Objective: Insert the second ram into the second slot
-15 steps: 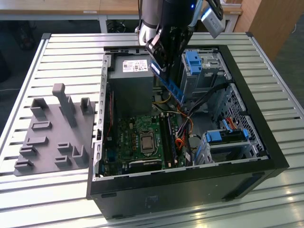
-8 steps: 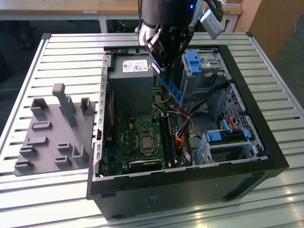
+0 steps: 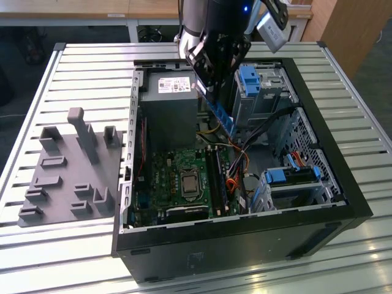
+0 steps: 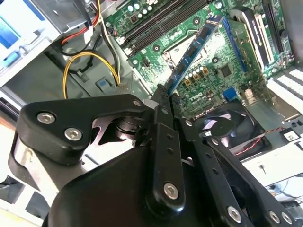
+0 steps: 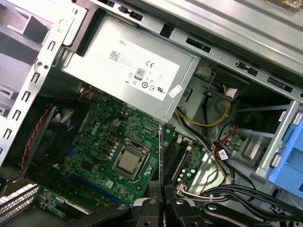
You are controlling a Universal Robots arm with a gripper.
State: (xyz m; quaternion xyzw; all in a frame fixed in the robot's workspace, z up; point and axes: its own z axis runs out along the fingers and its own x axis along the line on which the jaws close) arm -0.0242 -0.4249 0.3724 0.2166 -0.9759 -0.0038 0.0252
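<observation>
grip: your gripper (image 4: 169, 97) has its fingers (image 4: 160, 118) clenched on one end of the second ram (image 4: 191, 52) | ram: slanted in the air over the motherboard (image 5: 94, 156), not in the memory slots (image 5: 176, 153) yet | risk: that tilt could jam a corner or twist it in the pinch | beyond: cables (image 5: 227, 196) near the slots might snag

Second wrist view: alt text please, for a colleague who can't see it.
The black pincer is shut on one end of the second ram, a blue stick held over the green motherboard. Yellow wires loop nearby.
</observation>
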